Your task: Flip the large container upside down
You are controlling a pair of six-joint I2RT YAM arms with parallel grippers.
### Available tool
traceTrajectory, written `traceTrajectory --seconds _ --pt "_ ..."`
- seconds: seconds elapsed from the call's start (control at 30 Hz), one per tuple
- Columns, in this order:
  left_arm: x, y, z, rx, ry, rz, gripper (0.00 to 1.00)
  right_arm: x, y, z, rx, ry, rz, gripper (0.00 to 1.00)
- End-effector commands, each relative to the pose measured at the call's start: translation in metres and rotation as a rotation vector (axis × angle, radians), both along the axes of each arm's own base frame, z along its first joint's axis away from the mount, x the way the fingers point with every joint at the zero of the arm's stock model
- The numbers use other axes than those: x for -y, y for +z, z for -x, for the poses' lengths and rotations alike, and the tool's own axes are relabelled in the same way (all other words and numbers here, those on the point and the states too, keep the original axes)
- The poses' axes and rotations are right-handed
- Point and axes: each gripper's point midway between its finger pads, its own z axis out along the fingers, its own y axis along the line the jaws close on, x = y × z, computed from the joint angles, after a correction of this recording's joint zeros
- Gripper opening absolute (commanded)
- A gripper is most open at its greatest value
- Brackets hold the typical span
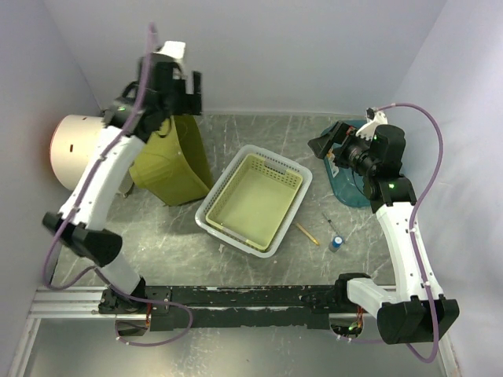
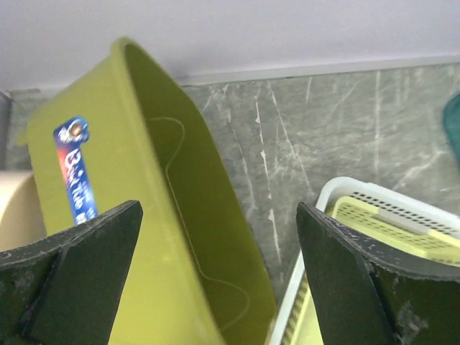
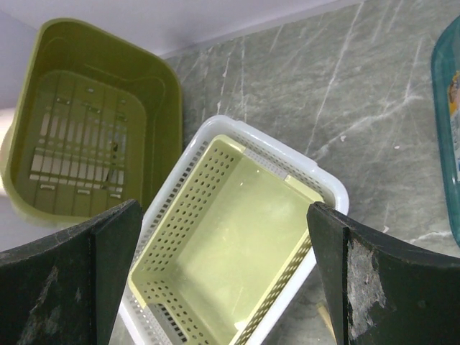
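The large olive-green container [image 1: 169, 169] stands tipped on its side at the left. Its opening faces right, and the right wrist view shows its slotted inside [image 3: 86, 144]. My left gripper [image 1: 187, 102] is open just above the container's top edge. In the left wrist view that edge [image 2: 144, 215] runs between the jaws of the left gripper [image 2: 217, 212], which grip nothing. My right gripper [image 1: 326, 145] is open and empty, held high at the right. In its own view the right gripper [image 3: 223, 208] looks down at the baskets.
A white basket [image 1: 206, 210] with a yellow basket [image 1: 255, 200] nested inside sits mid-table, close to the olive container. A teal tray [image 1: 350, 188] lies under my right arm. A pencil [image 1: 306, 233] and a small bottle [image 1: 335, 243] lie front right. A cream cylinder [image 1: 75, 145] stands far left.
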Motion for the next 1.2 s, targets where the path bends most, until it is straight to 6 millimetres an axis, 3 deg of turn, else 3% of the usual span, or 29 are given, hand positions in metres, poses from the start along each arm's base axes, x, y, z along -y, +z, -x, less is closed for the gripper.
traceTrajectory --seconds 0.0,0.1,0.2,0.27,0.33,0.43,0.53,0.7,0.87,0.97,1.03,1.1,1.17 --pt "-0.026 0.032 0.036 -0.006 -0.053 0.316 0.99 -0.024 0.016 0.004 0.048 0.103 -0.014 1.00" --pt "-0.059 0.025 0.045 -0.020 0.001 0.419 0.99 -0.067 0.013 0.005 0.036 0.194 -0.034 1.00" --pt "-0.084 0.004 0.051 -0.066 0.066 0.455 0.99 -0.128 -0.005 0.007 0.005 0.289 0.040 1.00" --pt "-0.094 -0.001 0.056 -0.079 0.089 0.463 0.99 -0.175 -0.027 0.021 -0.038 0.380 0.125 1.00" --pt "-0.101 -0.003 0.058 -0.080 0.105 0.465 0.99 -0.206 -0.053 0.031 -0.104 0.463 0.187 1.00" --pt "-0.110 -0.004 0.061 -0.088 0.127 0.456 0.99 -0.232 -0.096 0.048 -0.222 0.546 0.269 1.00" --pt "-0.117 -0.007 0.062 -0.096 0.135 0.455 0.99 -0.227 -0.140 0.060 -0.336 0.542 0.326 1.00" --pt "-0.119 -0.010 0.060 -0.105 0.128 0.470 0.99 -0.181 -0.198 0.082 -0.476 0.451 0.421 1.00" --pt "-0.113 -0.019 0.056 -0.130 0.101 0.488 0.98 -0.121 -0.224 0.102 -0.604 0.357 0.457 1.00" --pt "-0.116 -0.025 0.056 -0.139 0.120 0.476 0.98 -0.076 -0.223 0.099 -0.646 0.239 0.486 1.00" --pt "-0.118 -0.027 0.057 -0.141 0.125 0.466 0.98 -0.058 -0.215 0.095 -0.646 0.186 0.510 1.00" --pt "-0.118 -0.029 0.057 -0.149 0.124 0.465 0.98 -0.060 -0.194 0.086 -0.602 0.179 0.509 1.00" --pt "-0.115 -0.033 0.056 -0.165 0.112 0.468 0.98 -0.082 -0.162 0.072 -0.518 0.227 0.432 1.00"
